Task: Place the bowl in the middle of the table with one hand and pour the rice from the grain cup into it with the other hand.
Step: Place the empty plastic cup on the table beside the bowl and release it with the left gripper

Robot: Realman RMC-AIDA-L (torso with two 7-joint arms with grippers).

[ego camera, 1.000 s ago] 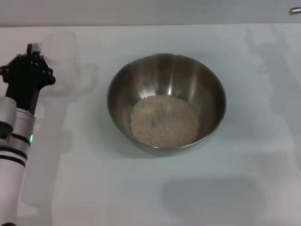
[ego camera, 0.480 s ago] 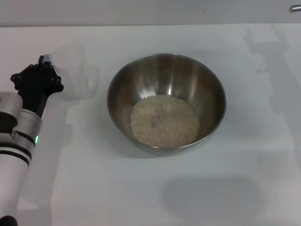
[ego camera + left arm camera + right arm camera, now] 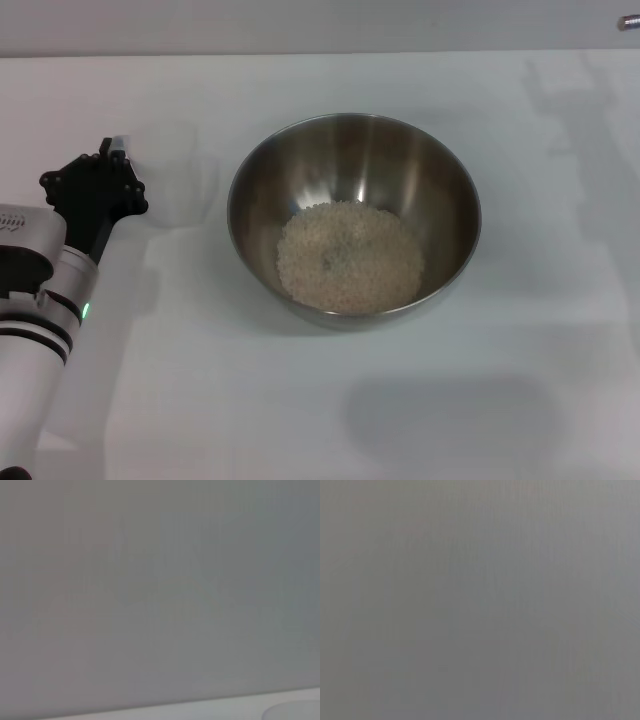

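Already the rice (image 3: 349, 255) covers the bowl's bottom; left gripper (image 3: 112, 172) beside grain cup (image 3: 178, 188).

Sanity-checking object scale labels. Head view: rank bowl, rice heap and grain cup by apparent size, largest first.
1. The bowl, widest by far.
2. The rice, a heap covering the bowl's bottom.
3. The grain cup, smallest; it is transparent and faint beside the left gripper, so its outline is only roughly readable.
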